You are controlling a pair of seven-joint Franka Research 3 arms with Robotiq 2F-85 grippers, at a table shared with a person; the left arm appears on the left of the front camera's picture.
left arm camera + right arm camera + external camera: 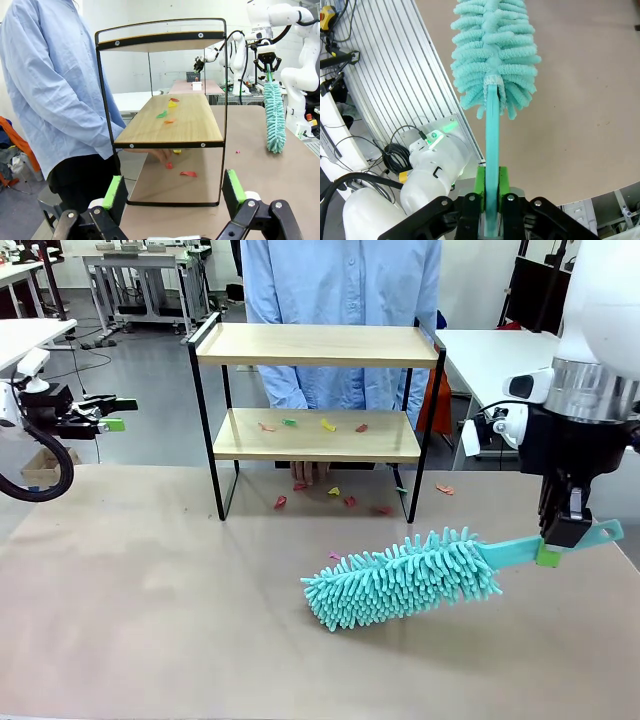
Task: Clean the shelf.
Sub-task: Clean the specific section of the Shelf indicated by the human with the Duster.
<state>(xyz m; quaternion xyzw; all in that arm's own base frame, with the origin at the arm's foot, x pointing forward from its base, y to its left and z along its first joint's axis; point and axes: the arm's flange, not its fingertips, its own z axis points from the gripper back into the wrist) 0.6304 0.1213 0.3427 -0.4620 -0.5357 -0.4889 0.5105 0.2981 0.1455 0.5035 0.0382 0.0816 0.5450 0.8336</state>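
Note:
The shelf (315, 344) stands at the table's far middle, two wooden boards in a black frame. Several small coloured scraps (328, 425) lie on its lower board, and more scraps (349, 501) lie on the table under it. A teal fluffy duster (400, 580) hangs tilted over the table in front of the shelf. My right gripper (562, 540) is shut on its flat handle (491, 145), with the duster head (495, 55) pointing away. My left gripper (108, 416) hovers open at the far left, holding nothing. From its end it sees the shelf (175, 122) and the duster (275, 117).
A person in a light blue shirt (340, 290) stands right behind the shelf, with a hand (310, 472) resting on the table under the lower board. A white table (490, 355) stands at the back right. The brown tabletop (150, 620) in front is bare.

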